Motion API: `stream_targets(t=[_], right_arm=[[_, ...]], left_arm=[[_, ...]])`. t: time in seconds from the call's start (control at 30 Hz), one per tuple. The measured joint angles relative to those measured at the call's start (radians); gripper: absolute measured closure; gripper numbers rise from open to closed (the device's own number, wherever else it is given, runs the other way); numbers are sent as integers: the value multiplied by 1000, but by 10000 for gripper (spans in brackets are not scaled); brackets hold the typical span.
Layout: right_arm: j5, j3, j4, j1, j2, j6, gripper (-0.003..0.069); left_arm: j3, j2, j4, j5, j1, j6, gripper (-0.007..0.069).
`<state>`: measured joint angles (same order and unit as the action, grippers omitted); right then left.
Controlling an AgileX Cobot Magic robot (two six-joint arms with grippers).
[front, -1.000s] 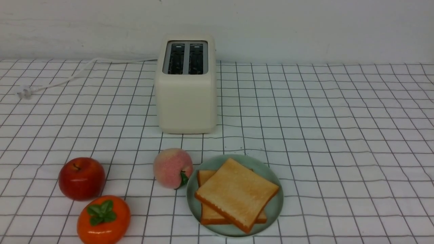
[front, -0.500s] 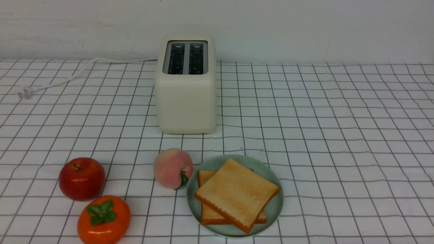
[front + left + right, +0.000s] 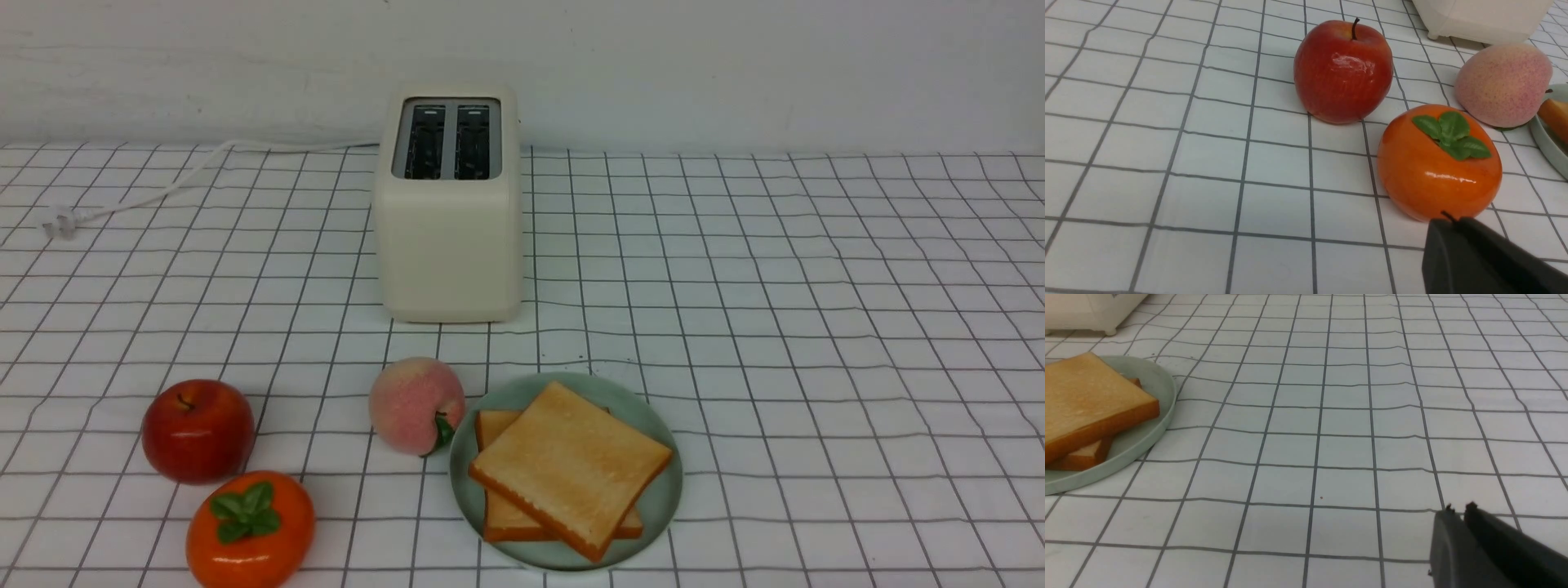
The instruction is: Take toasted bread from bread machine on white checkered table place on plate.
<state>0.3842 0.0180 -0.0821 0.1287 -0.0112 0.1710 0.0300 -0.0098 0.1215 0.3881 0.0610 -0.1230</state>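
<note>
Two slices of toasted bread lie stacked on the plate (image 3: 663,506), the upper slice (image 3: 571,465) turned at an angle over the lower one (image 3: 500,524). The bread machine (image 3: 447,237) stands behind on the white checkered table (image 3: 816,327), both of its slots dark and bare. Neither arm shows in the front view. My left gripper (image 3: 1453,220) is shut and holds nothing, low over the cloth just in front of the persimmon. My right gripper (image 3: 1458,508) hovers over bare cloth to the right of the plate (image 3: 1155,384) and toast (image 3: 1090,396), its fingers all but together with nothing between them.
A red apple (image 3: 197,429), an orange persimmon (image 3: 249,529) and a peach (image 3: 415,404) sit left of the plate, the peach touching its rim. The toaster's white cord ends in a plug (image 3: 61,222) at the far left. A white wall closes the back.
</note>
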Motion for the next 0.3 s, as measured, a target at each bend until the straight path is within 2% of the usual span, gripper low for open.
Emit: stream_targets(t=[0.3], right_arm=[[0, 0, 0, 0, 0, 0, 606]], left_arm=[[0, 0, 0, 0, 0, 0, 635]])
